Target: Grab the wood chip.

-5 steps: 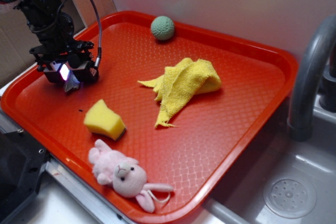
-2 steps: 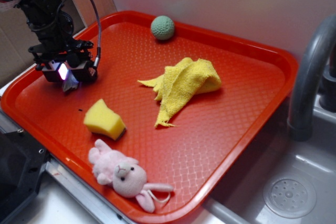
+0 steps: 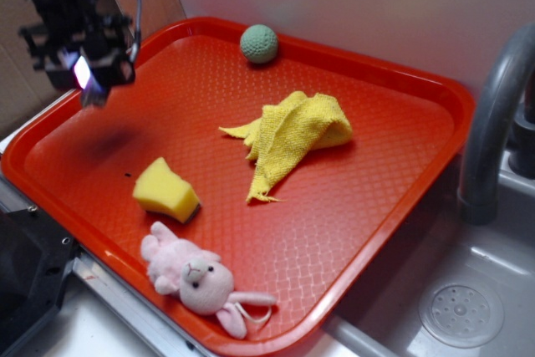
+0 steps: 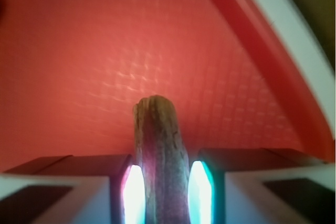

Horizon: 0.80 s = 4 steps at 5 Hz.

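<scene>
While the hand (image 4: 160,182) grips the wood chip (image 4: 160,150) above the tray (image 3: 401,106), only its base is pinched, so a jolt could drop it.

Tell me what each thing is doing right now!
Wood chip: pinched between the gripper's fingers, off the tray.
Gripper: shut on the wood chip, up above the tray's corner.
Sponge: lying on the tray.
Yellow cloth: crumpled.
Green ball: resting by the far rim.
Pink bunny: lying by the near rim.
Tray: flat.
</scene>
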Motion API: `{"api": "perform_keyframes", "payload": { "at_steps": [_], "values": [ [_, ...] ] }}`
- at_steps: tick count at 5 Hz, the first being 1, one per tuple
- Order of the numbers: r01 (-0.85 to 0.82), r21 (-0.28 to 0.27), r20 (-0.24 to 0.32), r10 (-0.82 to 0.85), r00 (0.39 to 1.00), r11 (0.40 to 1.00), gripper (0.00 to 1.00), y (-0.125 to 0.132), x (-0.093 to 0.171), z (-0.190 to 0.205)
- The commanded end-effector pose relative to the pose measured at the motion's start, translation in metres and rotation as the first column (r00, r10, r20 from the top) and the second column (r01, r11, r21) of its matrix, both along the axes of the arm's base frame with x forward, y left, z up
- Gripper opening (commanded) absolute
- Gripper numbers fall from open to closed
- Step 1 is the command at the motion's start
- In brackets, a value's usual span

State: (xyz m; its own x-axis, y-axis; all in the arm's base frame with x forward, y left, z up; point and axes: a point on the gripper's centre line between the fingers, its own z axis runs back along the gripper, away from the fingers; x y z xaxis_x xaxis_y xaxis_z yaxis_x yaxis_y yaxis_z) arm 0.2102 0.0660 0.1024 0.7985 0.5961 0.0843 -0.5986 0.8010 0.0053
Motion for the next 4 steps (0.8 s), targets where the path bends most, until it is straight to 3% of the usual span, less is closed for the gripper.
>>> {"api": "perform_keyframes", "payload": {
  "at_steps": [1, 2, 3, 4],
  "values": [
    [-0.002, -0.021, 0.15, 0.005, 0.989, 1.0, 0.0, -0.016, 0.01, 0.086],
    [0.027, -0.024, 0.164, -0.022, 0.986, 0.999, 0.0, -0.026, 0.012, 0.105],
    [0.075, 0.036, 0.181, -0.081, 0.98, 0.996, 0.0, -0.04, 0.015, 0.121],
    [0.107, 0.033, 0.164, -0.111, 0.98, 0.994, 0.0, -0.043, 0.01, 0.126]
  ]
}}
